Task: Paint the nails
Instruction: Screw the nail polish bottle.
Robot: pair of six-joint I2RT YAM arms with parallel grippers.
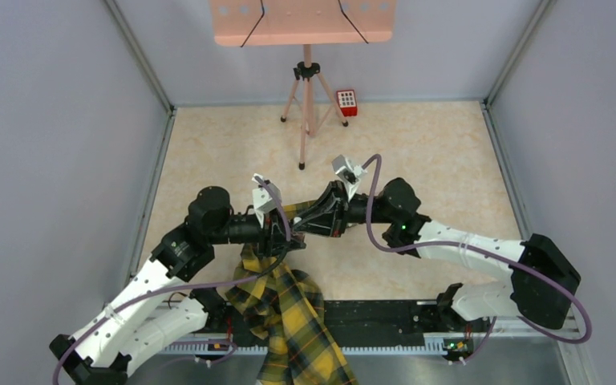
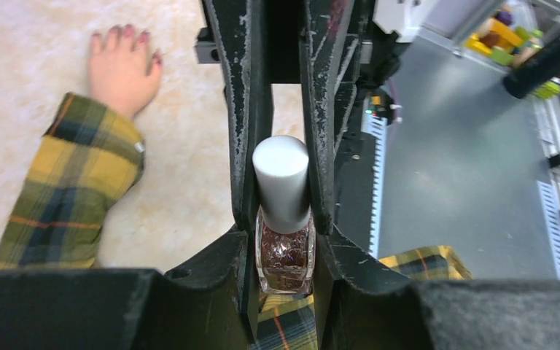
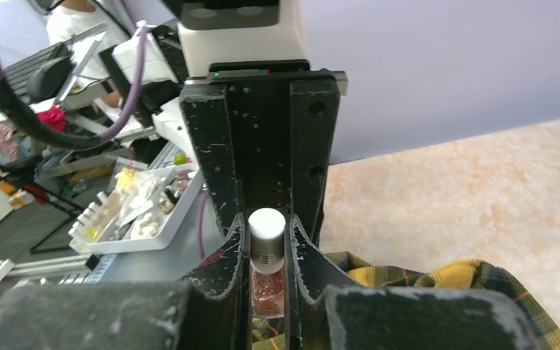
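- Two grippers shared one nail polish bottle (image 2: pixel 284 266): the left gripper (image 2: pixel 284 248) was clamped tight on the glittery red glass body.
- Head-on from the other side, the right gripper (image 3: pixel 266 240) was pinched closed on the white cap (image 2: pixel 281 175).
- Plaid sleeve (image 2: pixel 73 182) fabric showed just beneath the bottle.
- Off to the side, the mannequin hand (image 2: pixel 122 73) lay flat on the beige table (image 2: pixel 22 65), its nails (image 2: pixel 128 30) dark red, well apart from the bottle.
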